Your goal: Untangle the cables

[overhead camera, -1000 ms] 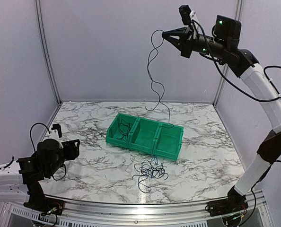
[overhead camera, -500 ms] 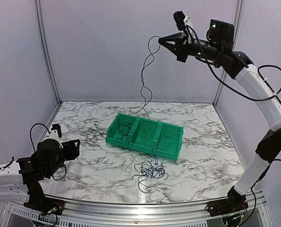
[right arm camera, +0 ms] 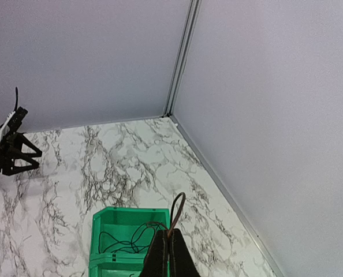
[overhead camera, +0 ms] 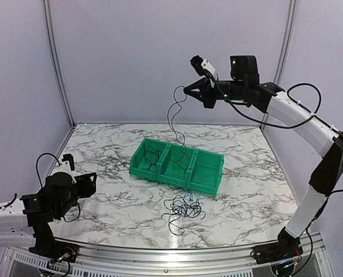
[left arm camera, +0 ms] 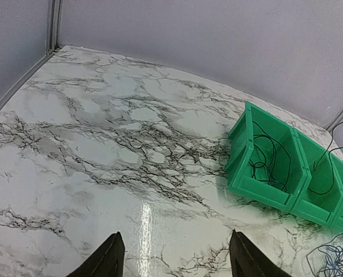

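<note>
My right gripper (overhead camera: 186, 90) is high above the green three-compartment bin (overhead camera: 217, 176) and shut on a thin black cable (overhead camera: 174, 118). The cable hangs in loops down into the bin's middle compartment. In the right wrist view the shut fingers (right arm camera: 170, 254) pinch the cable's loop (right arm camera: 177, 210). Another black cable (overhead camera: 151, 158) lies in the bin's left compartment; it also shows in the left wrist view (left arm camera: 269, 164). A tangle of black and blue cables (overhead camera: 184, 209) lies on the table in front of the bin. My left gripper (left arm camera: 174, 254) is open and empty, low at the near left.
The marble table (overhead camera: 102, 150) is enclosed by grey walls with metal posts at the back corners. The bin sits mid-table at a slant. The left arm (overhead camera: 56, 196) rests near the table's front left edge.
My right gripper has come down and to the left with the black cable. The cable's lower end now hangs into the bin's middle compartment. The left arm has hardly moved.
</note>
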Controlling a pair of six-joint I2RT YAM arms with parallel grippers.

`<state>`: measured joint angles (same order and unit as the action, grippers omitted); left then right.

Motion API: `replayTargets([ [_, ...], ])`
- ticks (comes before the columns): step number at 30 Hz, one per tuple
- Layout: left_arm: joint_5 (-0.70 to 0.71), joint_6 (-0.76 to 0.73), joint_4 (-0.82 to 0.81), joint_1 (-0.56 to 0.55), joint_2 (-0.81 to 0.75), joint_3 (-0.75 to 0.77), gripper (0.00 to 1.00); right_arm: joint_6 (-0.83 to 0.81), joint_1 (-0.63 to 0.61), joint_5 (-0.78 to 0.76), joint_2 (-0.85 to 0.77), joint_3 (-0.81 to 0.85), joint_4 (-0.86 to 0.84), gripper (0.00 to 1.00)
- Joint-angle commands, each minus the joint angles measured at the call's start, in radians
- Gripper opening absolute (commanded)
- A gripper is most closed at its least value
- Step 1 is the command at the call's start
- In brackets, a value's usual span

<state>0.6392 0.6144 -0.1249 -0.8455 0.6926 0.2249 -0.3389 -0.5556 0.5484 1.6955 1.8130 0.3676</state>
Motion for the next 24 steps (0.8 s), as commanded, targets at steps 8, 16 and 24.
replayTargets([
  [8,0.025,0.006,0.018,-0.003,-0.021,-0.018,0.64,-0.033,0.005,-0.018,-0.042,-0.18,-0.036,0.0],
  [16,0.035,0.008,0.045,-0.004,-0.049,-0.022,0.64,-0.063,0.007,-0.017,0.011,-0.254,0.0,0.0],
  [24,0.044,0.007,0.038,-0.003,-0.042,-0.023,0.65,-0.128,0.008,-0.019,0.069,-0.24,0.105,0.0],
])
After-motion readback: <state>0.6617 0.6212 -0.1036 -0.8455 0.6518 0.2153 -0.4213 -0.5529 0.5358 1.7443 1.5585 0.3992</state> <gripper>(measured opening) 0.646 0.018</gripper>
